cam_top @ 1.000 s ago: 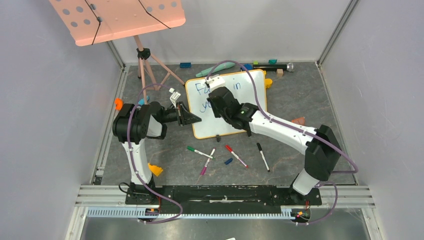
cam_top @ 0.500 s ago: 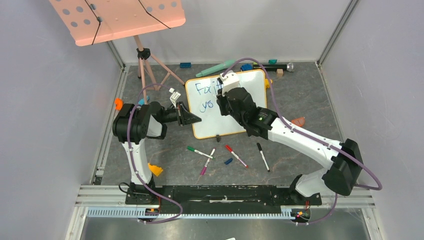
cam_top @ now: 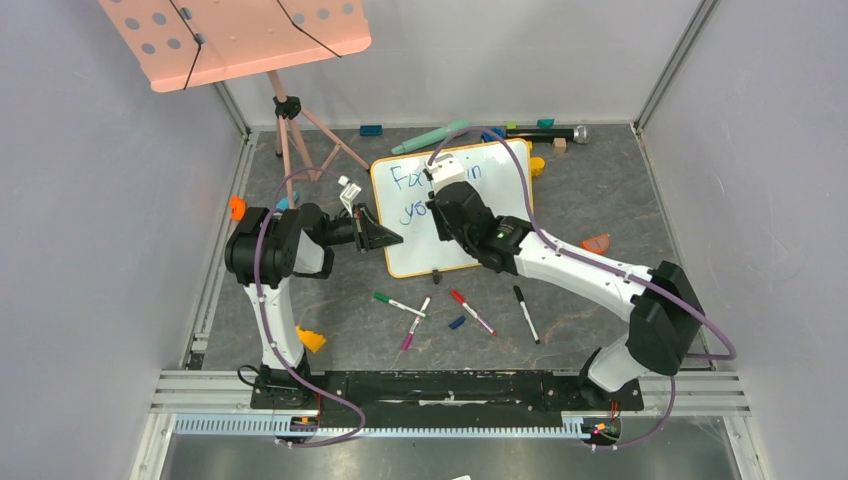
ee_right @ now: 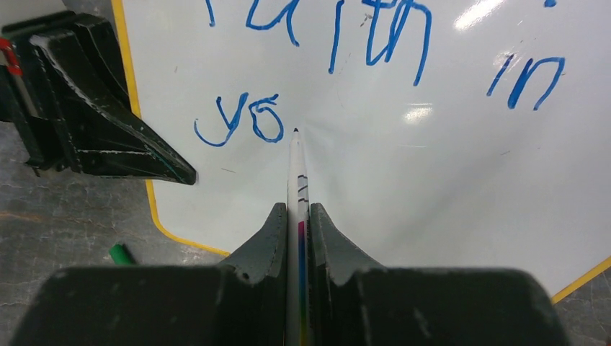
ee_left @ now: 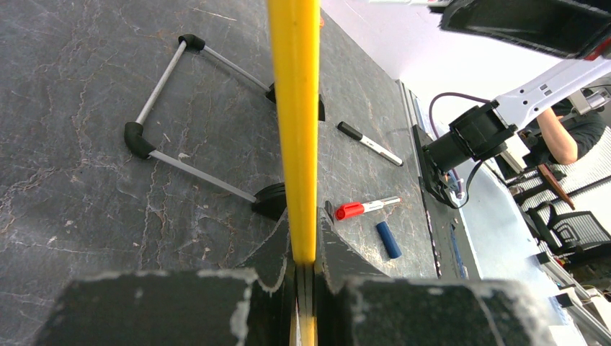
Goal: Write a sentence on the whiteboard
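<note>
Two words and part of a third, "Faith in yo", are showing as the sentence (ee_right: 375, 32) across the whiteboard's (cam_top: 420, 250) upper half. The right gripper (ee_right: 296, 209), pinching a marker (ee_right: 296, 166) tightly, is shifting back leftward from half a second ago, with the tip now just right of "yo". The left gripper (ee_left: 302, 223) is staying clamped on the whiteboard's yellow left edge.

Sentence (ee_right: 336, 43): top line cut by the upper edge beyond the marker (ee_right: 296, 169) tip; marker's rear hidden between fingers (ee_right: 266, 241).

"Faith in yo" (blue) on whiteboard (ee_right: 432, 180)
</note>
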Motion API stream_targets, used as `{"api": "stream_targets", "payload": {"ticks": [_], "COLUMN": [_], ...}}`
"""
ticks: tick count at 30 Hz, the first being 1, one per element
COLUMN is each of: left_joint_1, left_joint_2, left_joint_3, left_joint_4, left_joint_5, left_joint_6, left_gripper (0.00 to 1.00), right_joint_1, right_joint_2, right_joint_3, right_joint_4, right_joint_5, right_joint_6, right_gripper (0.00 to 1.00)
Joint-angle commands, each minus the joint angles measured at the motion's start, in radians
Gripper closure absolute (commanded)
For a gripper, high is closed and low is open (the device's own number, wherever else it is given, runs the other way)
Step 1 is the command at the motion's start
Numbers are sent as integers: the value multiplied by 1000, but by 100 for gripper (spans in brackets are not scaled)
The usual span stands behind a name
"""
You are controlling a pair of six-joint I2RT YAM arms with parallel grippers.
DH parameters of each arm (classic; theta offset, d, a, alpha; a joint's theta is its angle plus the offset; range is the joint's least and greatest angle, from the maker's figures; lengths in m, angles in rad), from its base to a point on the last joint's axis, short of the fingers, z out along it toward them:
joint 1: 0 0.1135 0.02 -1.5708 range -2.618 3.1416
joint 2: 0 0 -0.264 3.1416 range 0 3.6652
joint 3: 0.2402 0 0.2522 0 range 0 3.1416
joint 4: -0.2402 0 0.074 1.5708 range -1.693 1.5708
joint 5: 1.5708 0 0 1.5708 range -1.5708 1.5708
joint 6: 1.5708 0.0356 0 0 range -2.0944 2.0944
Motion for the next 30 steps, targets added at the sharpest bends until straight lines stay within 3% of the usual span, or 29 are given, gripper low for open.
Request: {"api": "stream_targets", "payload": {"ticks": [1, 30], "left_joint_1": [-9, -10], "left_joint_2": [-22, -22], "left_joint_3": [-2, -2], "left_joint_4": [89, 89], "left_joint_5": [58, 58], "left_joint_6": [106, 104], "left_gripper": [98, 98], "right_joint_1": [5, 4], "right_joint_2": [27, 96], "right_joint_3": [65, 135], "right_joint_4": [-11, -39], "right_joint_5": [40, 65], "right_joint_6": [2, -15], "right_gripper": [100, 100]}}
